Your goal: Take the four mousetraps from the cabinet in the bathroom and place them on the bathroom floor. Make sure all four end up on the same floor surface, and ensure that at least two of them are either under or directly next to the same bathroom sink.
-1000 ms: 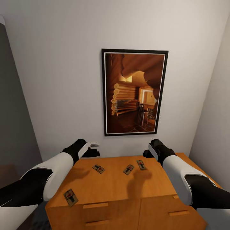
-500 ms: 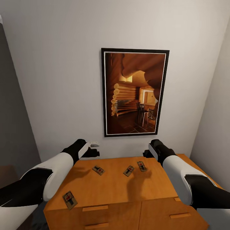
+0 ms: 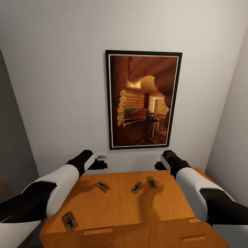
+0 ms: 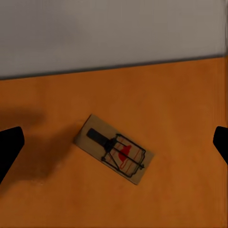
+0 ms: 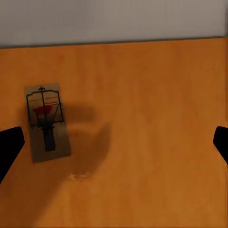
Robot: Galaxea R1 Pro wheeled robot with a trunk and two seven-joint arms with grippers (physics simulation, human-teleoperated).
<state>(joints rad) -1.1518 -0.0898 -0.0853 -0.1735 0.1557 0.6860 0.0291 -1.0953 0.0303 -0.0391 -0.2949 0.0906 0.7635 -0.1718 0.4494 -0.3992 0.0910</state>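
Four mousetraps flat on the cabinet (image 3: 120, 206) top: one (image 3: 103, 186) below the left gripper (image 3: 100, 162), long axis diagonal to the back edge; one (image 3: 151, 182) below the right gripper (image 3: 159, 166), long axis running front to back; one (image 3: 136, 187) between the grippers, angled; one (image 3: 69, 221) at the front left corner, much nearer the camera than the left gripper. Both grippers hovering wide apart, holding nothing. Framed picture (image 3: 143, 101) on wall beyond.
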